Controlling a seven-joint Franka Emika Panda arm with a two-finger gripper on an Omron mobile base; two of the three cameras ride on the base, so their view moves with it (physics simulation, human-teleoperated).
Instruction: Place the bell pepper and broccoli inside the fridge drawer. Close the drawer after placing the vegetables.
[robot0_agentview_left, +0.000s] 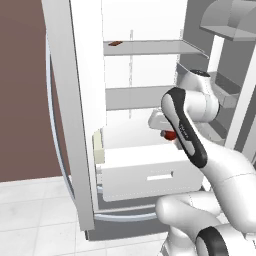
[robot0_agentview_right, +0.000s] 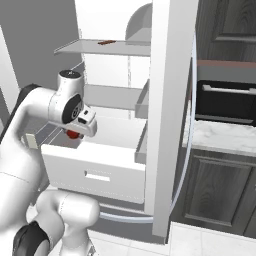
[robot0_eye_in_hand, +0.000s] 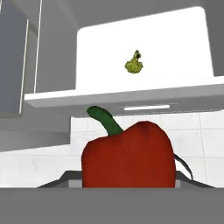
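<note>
While hanging in front of the pulled-out fridge drawer (robot0_agentview_left: 145, 170), closed tight on the bell pepper (robot0_eye_in_hand: 129, 155). Gripper (robot0_agentview_left: 169, 135) out in front of the drawer's open top, red pepper pinched between its tips, green stem up. Farther back, inside the white drawer, small yellow-green broccoli (robot0_eye_in_hand: 134, 64) lying on the floor, well apart from the pepper.

Open fridge drawer (robot0_eye_in_hand: 131, 94) – broccoli (robot0_eye_in_hand: 134, 64) on its white floor – pulled out

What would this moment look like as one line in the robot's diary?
gripper: shut on bell pepper, in front of the drawer | fridge drawer: pulled open | broccoli: already lying in drawer | next, likely: release pepper, close drawer
</note>
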